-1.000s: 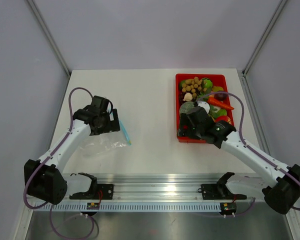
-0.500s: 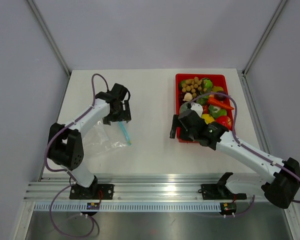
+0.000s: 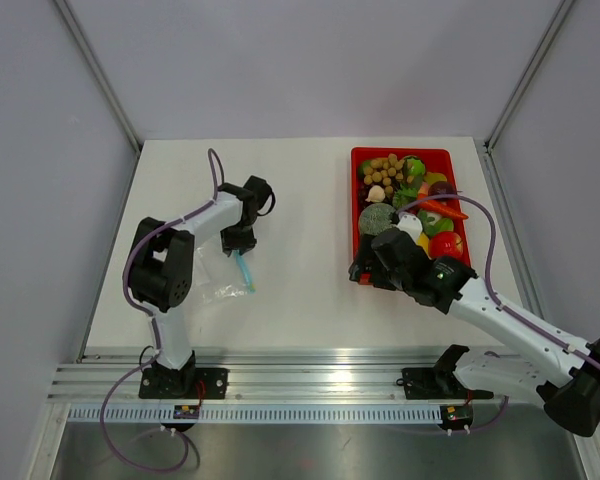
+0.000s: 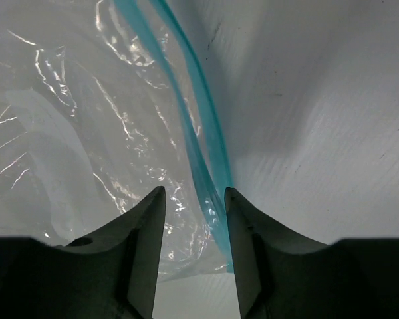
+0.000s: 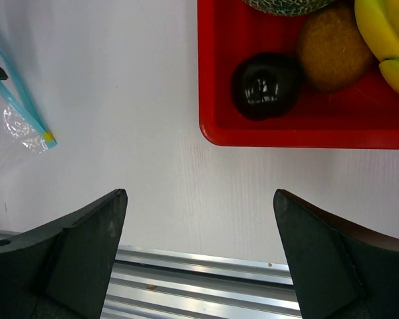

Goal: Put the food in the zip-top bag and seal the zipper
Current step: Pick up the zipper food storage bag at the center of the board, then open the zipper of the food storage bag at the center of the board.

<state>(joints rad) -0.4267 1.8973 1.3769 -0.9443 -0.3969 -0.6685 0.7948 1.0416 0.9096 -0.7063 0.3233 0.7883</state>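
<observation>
The clear zip-top bag lies flat on the table at the left, empty, crinkled in the left wrist view. Its teal zipper runs along the right edge. My left gripper hangs over the zipper's far end. In the left wrist view the zipper passes between the narrowed jaws of the left gripper, close to the right finger, with a gap still showing. The food is heaped in the red tray. My right gripper stands wide open and empty over the tray's near-left corner.
The right wrist view shows a dark round fruit, a brown ball and bananas in the tray's corner. The zipper's near end lies at its left. The aluminium rail runs along the near edge.
My left arm folded and swung to the right, bringing its gripper over the zipper's far end, and its jaws narrowed from wide. The right gripper shifted a little by the tray's near-left corner.
</observation>
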